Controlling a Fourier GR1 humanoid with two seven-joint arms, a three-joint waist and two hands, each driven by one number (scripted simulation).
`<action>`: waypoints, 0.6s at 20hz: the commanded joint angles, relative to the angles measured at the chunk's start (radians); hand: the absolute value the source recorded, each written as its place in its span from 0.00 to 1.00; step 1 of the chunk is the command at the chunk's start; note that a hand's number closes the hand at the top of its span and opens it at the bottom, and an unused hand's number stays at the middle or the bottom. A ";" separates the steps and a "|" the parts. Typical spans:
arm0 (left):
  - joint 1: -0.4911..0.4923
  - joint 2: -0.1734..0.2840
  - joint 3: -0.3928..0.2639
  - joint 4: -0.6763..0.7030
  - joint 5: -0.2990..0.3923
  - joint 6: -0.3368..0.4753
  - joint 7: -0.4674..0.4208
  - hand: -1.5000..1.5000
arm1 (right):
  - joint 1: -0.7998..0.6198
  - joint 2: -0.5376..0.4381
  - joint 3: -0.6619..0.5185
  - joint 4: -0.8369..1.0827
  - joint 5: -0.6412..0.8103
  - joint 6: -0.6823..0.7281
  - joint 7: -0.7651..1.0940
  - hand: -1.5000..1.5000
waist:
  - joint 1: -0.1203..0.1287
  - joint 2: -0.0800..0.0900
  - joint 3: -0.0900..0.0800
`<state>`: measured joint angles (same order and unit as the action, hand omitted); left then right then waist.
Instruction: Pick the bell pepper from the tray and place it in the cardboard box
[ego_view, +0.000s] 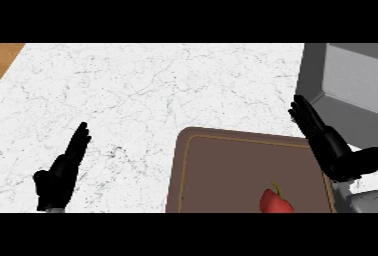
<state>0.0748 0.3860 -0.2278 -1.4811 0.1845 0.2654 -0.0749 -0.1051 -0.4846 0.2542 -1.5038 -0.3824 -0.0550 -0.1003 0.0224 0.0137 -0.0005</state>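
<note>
Bell pepper, red with a curved stem, lies on the brown tray; both hands open.

White marble counter bearing brown tray and grey box.

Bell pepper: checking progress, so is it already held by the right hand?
No. The red bell pepper lies on the brown tray, while the right hand is open beside the tray's right edge.

Brightness: bright, even light over the white marble worktop
Shadows: barely any; none distinct under the brown rectangular tray
Glare: none on the tray
Grey box: inner wall faces shaded unevenly
</note>
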 joint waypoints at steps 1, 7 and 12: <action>0.009 0.022 0.037 0.006 -0.043 0.013 0.022 0.50 | 0.019 0.035 0.002 -0.085 0.067 -0.081 0.066 0.00 | -0.023 -0.015 0.000; -0.016 0.158 0.115 0.047 -0.102 0.072 0.053 0.50 | 0.115 -0.283 0.055 -0.143 0.444 -0.162 0.017 0.00 | -0.043 -0.031 -0.051; -0.079 0.198 0.178 0.154 -0.104 0.074 0.101 0.50 | 0.440 -0.120 0.091 -0.304 0.522 -0.448 -0.081 0.00 | -0.102 -0.022 0.000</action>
<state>0.0389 0.5657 -0.0831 -1.3991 0.0834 0.3416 0.0077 0.1563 -0.6621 0.3286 -1.7092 0.0846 -0.3643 -0.0900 -0.0569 -0.0108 -0.0097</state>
